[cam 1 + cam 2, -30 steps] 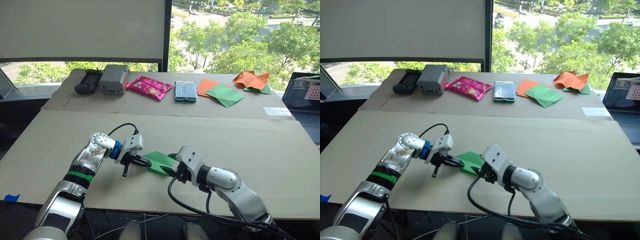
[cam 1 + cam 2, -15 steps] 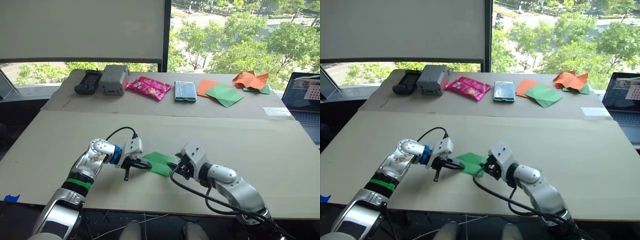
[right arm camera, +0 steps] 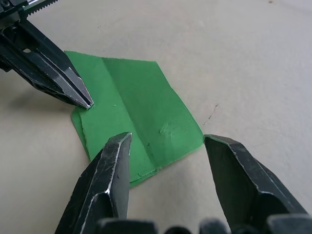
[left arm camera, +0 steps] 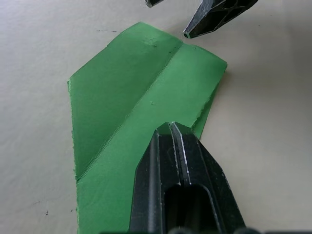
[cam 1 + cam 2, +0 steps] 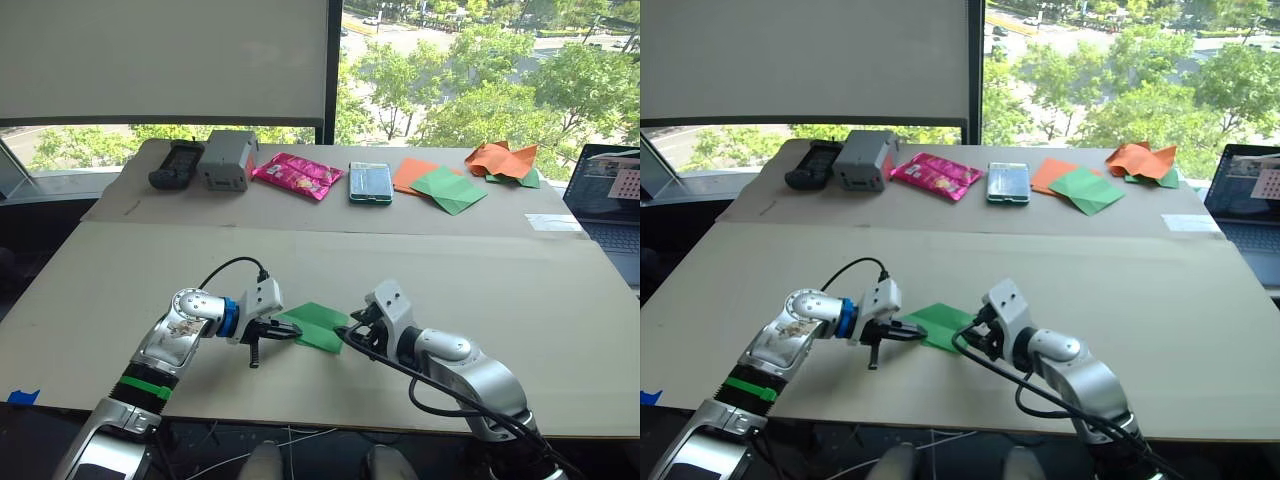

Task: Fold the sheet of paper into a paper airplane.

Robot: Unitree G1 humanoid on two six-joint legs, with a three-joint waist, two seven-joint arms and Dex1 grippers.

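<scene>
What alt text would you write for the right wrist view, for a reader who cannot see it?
The folded green sheet of paper lies flat on the tan table, with a crease along its middle. The right hand, fingers open, hovers over the near corner of the paper. The left hand, fingers shut, touches the paper's left edge with its tips.

Bare table [image 5: 480, 270] lies open around the paper airplane [image 5: 318, 325], flanked closely by both grippers.
</scene>
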